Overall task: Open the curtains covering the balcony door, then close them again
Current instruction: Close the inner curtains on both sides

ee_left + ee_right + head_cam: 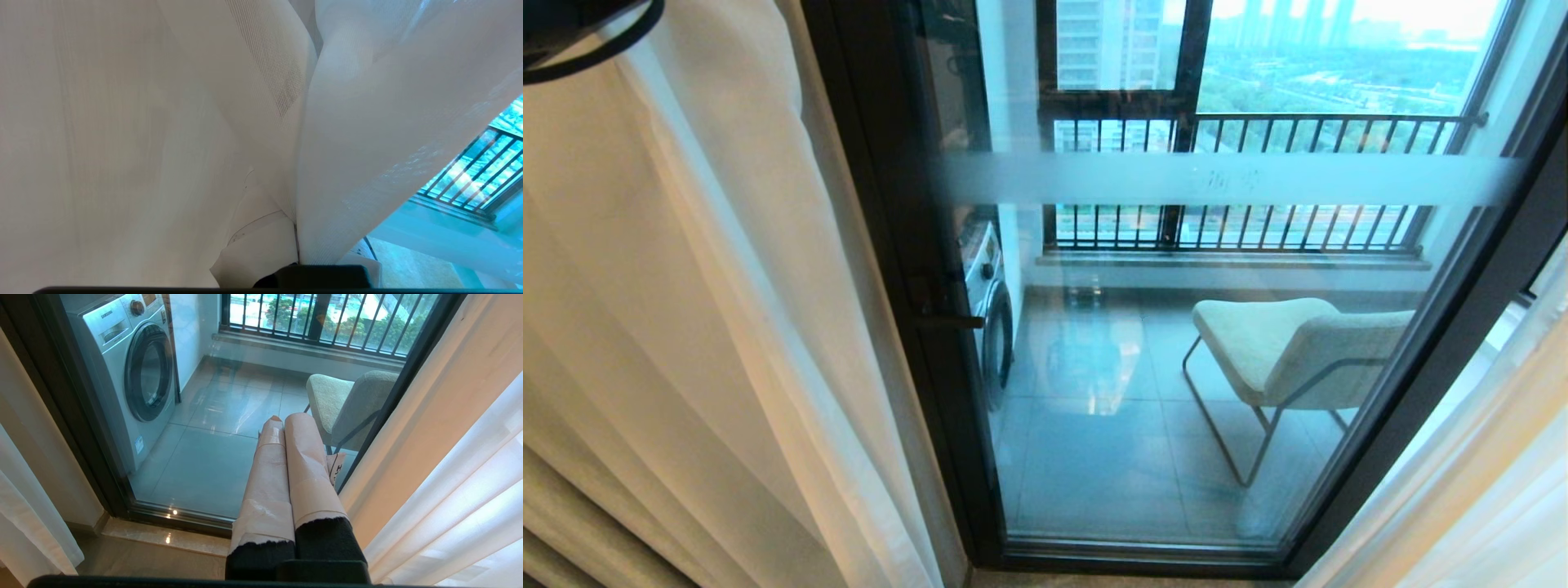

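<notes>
Sheer curtains [711, 327] parted, balcony door [1176, 343] bared; left hand [296, 245] pinching sheer fabric, right hand [292, 465] pressed together; closing left.

A washing machine [130, 371] and cushioned chair [1290, 351] stand near black railing bars [1258, 184].

This is a high-rise home, seen from a room facing its enclosed balcony. Curtains [727, 327] hang at 9 o'clock beside the balcony door [915, 269]; behind the glass stand a washing machine [130, 371] at 10 o'clock and a cushioned chair [1290, 351] at 2 o'clock. Tower blocks [1111, 41] rise beyond the railing [1258, 180] at 12 o'clock.
</notes>
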Robot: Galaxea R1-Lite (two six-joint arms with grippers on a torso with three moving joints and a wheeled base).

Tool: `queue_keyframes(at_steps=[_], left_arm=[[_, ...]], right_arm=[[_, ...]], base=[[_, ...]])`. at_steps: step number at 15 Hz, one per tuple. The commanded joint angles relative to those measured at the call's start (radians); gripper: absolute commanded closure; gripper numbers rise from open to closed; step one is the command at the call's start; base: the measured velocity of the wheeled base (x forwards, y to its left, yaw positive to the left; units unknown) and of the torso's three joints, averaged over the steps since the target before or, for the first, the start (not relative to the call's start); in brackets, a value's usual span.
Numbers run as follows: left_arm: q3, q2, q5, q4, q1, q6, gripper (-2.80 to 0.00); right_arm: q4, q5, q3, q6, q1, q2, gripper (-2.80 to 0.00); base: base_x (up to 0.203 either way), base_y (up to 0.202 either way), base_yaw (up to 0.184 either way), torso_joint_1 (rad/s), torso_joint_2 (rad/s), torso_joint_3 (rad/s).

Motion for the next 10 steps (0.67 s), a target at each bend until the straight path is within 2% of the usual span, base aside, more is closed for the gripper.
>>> queue_keyframes(at_steps=[1, 6, 10], left_arm=[[0.001, 0.004, 0.002, -0.001, 0.001, -0.001, 0.00], [0.009, 0.007, 0.003, -0.001, 0.001, -0.001, 0.00], [0.017, 0.007, 0.003, -0.002, 0.001, 0.009, 0.00]], right_arm=[[0.000, 0.001, 0.000, -0.001, 0.000, 0.001, 0.00], [0.000, 0.001, 0.000, -0.001, 0.000, 0.001, 0.00], [0.000, 0.001, 0.000, -0.001, 0.000, 0.001, 0.00]], base=[[0.000, 0.000, 0.000, 0.000, 0.00, 0.000], [-0.001, -0.025, 0.000, 0.000, 0.00, 0.000], [0.000, -0.175, 0.000, 0.005, 0.00, 0.001]])
